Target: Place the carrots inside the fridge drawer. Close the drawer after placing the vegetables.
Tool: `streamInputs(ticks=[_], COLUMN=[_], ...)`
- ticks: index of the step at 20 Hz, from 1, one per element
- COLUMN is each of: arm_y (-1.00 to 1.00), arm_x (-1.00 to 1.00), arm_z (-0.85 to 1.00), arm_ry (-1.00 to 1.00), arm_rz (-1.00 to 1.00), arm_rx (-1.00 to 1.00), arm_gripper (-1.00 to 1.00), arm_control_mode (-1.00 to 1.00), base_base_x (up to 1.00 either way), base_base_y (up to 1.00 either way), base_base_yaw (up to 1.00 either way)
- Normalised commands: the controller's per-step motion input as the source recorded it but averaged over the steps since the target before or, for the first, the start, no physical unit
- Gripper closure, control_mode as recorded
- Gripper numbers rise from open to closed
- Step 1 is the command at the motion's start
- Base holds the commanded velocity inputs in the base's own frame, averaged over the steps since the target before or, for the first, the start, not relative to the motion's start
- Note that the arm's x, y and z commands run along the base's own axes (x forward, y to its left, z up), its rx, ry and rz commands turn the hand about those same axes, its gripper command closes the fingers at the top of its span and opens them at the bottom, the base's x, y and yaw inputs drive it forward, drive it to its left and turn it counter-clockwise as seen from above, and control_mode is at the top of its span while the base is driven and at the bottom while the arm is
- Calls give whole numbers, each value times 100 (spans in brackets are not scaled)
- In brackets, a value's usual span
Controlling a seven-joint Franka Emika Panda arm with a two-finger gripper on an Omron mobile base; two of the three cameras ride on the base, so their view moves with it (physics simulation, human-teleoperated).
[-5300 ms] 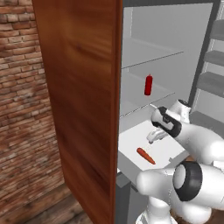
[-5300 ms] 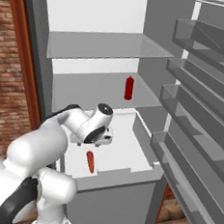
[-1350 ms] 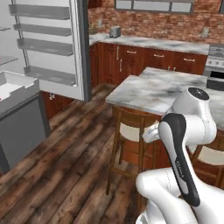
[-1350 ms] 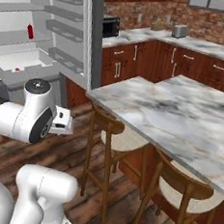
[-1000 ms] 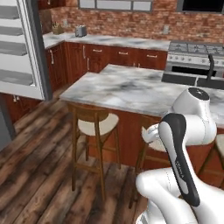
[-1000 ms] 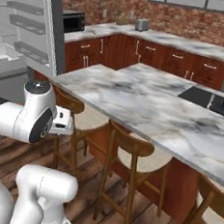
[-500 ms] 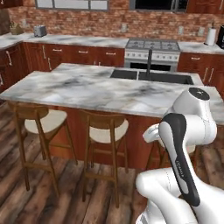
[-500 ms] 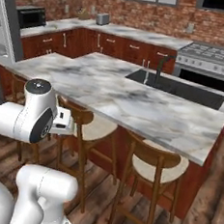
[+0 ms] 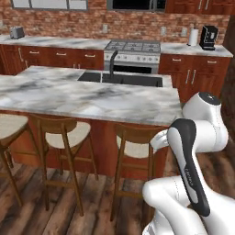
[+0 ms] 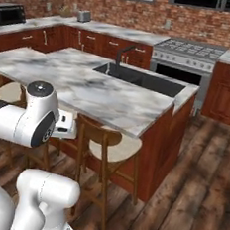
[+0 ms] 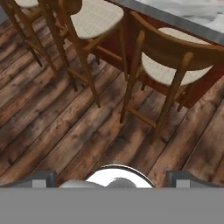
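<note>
I see a grey-white marble island worktop (image 9: 92, 98) with a dark sink (image 9: 121, 79), and wooden cushioned stools (image 9: 62, 137) on dark plank floor (image 9: 27, 215).

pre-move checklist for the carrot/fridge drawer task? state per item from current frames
1. Hand open: ok, finger tips wide apart.
2. Hand empty: ok, nothing between the tips, bare wood floor ahead.
3. Carrot located: not ok, base faces the marble island and stools.
4. Fridge drawer located: not ok, views take in the sink and stove.
5. Drawer closed: cannot tell.
6. Path near arm: ok on floor; stools stand close ahead.
</note>
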Motion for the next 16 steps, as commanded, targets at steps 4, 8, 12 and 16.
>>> streamInputs(ticks=[4,8,12,16], arm_y=[0,0,0,0], arm_x=[0,0,0,0], arm_z=[0,0,0,0], arm_ry=[0,0,0,0], arm_rz=[0,0,0,0], arm_rx=[0,0,0,0], arm_gripper=[-100,-100,-100,-100], arm_control_mode=[100,100,100,100], base_base_x=[28,55,90,100], base_base_y=[-100,-100,-100,-100], base_base_yaw=[0,0,2,9])
